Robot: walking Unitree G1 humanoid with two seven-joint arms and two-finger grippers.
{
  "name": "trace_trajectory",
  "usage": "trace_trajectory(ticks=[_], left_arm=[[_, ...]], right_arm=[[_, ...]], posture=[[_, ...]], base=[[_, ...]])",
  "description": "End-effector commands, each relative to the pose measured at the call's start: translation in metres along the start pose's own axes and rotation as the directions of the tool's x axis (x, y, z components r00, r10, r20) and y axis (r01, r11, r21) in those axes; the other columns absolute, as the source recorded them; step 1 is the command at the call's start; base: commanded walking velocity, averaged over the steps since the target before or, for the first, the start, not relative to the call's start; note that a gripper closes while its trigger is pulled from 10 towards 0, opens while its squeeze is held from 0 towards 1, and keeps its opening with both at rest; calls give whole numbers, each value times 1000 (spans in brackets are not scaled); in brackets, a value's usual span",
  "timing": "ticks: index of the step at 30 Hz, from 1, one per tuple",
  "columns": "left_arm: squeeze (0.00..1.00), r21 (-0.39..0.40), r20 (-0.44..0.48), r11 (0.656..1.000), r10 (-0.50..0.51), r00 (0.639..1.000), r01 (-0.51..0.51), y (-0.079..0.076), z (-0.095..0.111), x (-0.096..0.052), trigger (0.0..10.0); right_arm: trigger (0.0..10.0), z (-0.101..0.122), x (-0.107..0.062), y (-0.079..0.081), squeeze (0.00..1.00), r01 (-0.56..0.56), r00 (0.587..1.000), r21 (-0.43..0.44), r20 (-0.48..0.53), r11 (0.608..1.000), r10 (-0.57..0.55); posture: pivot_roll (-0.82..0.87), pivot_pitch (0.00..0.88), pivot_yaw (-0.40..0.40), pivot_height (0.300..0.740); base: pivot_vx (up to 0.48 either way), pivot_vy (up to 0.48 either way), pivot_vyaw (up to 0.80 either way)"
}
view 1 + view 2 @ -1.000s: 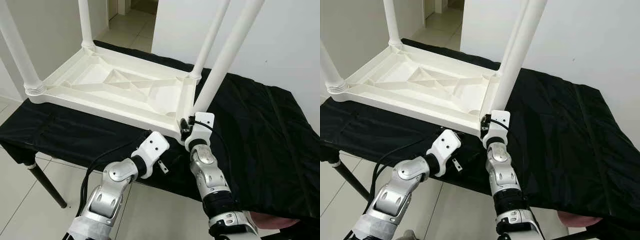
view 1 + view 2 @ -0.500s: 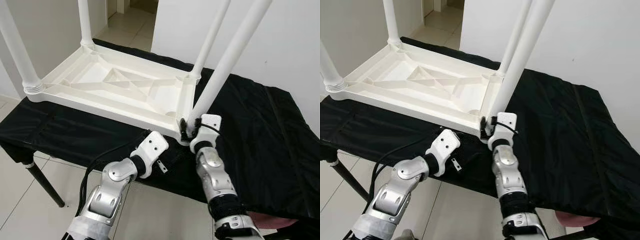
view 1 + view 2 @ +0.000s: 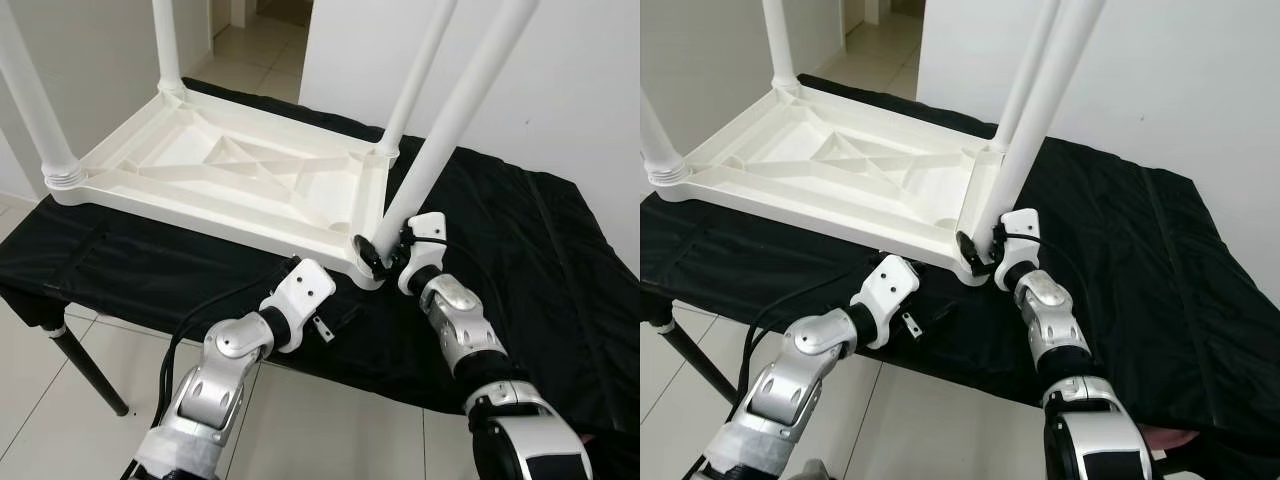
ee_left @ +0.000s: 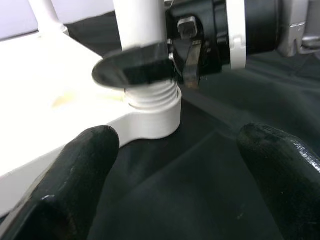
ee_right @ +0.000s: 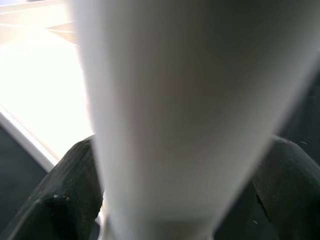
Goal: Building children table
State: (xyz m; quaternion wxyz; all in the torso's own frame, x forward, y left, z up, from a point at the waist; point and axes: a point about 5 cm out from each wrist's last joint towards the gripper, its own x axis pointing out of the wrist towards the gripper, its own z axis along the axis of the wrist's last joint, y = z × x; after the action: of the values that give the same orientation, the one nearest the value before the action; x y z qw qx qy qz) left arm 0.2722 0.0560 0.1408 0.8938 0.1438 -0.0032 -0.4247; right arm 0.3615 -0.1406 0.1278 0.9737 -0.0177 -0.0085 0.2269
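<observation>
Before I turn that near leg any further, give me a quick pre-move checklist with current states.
1. Right gripper closed around the base of the near leg: not ok, open with fingers on both sides of it.
2. Leg seated in its corner socket: not ok, threads are exposed above the collar.
3. Left gripper out of the way: ok, open and low over the black cloth, not touching the tabletop.
4. Other three legs fitted: ok, all stand upright in their corners.
5. Leg thread straight: cannot tell.
</observation>
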Motion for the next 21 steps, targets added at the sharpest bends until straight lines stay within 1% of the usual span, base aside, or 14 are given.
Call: trace_trajectory(ticks=[1,3,4,7,8,9,10,11,12,15,21], left_arm=[[0,-1,-4,998,58,998,-58,1,-2,2,10000],[0,-2,-2,998,61,998,-61,2,-1,2,10000],[0,-2,-2,998,63,998,-63,2,-1,2,10000],[0,-3,-1,998,67,998,-67,3,-1,2,10000],[0,-4,-2,997,72,997,-72,2,-1,2,10000],[0,-4,-2,997,72,997,-72,2,-1,2,10000],[0,-4,-1,997,74,997,-74,2,-1,2,10000],[0,-5,-1,997,75,997,-75,2,-1,2,10000],[0,-5,0,997,76,997,-76,2,-1,2,10000],[0,-6,0,997,76,997,-76,2,-1,2,10000],[0,-5,0,997,72,997,-72,2,-2,2,10000]], right_arm=[[10000,-5,1,-3,0,-18,999,-9,-31,1000,18],[10000,-5,6,2,0,-72,997,4,-42,997,72],[10000,-5,9,5,0,-91,994,-5,-54,996,91],[10000,-7,12,9,0,-112,991,-9,-75,994,111],[9490,-10,13,13,0,-139,986,-10,-95,990,137],[9490,-10,13,13,0,-139,986,-10,-95,990,137],[4157,-12,13,15,0,-160,982,-12,-105,987,158],[4157,-13,13,15,0,-167,981,-16,-105,986,164],[0,-13,12,16,0,-183,978,-19,-104,983,180],[0,-14,11,16,0,-195,976,-22,-103,981,192],[0,-16,5,9,0,-206,975,-26,-94,978,202]], posture=[[53,0,-117,740],[55,0,-117,740],[60,0,-119,740],[60,0,-119,740],[66,0,-123,740],[66,0,-123,740],[66,0,-123,740],[72,0,-126,740],[72,0,-126,740],[72,0,-126,740],[66,0,-123,740]], base=[[0,0,0],[0,0,0],[0,0,0],[0,0,0],[0,0,0],[0,0,0],[0,0,0],[0,0,0],[0,0,0],[0,0,0],[0,0,0]])
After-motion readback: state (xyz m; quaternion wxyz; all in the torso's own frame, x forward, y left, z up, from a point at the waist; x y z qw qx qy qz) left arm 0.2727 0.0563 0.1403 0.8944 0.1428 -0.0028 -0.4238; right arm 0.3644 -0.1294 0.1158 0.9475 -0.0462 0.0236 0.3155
